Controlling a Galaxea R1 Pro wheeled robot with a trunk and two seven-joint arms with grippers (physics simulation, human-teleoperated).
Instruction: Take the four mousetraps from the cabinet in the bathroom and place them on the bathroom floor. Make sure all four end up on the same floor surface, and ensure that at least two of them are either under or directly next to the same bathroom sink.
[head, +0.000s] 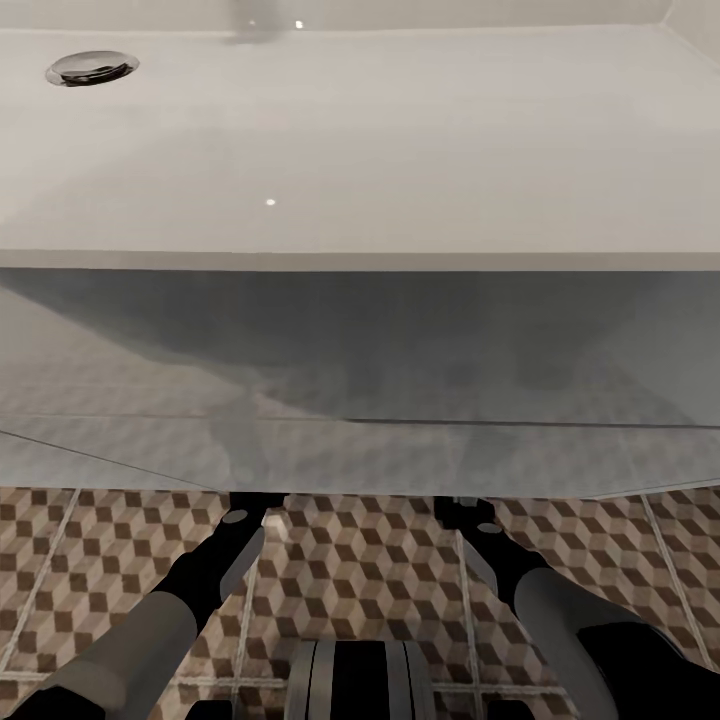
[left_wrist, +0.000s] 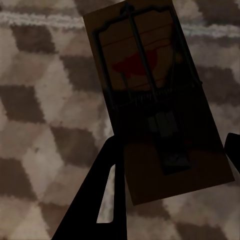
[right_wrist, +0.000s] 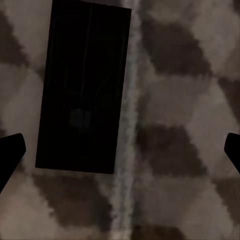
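The white sink spanned the head view, its drain at the far left, with the cube-patterned floor below, and both arms reached under its front edge. In the left wrist view a mousetrap was held up above the tiles between the spread fingers of the left gripper, one finger at its edge. The right gripper stood open above another, shadowed mousetrap lying flat on the floor beside a grout line.
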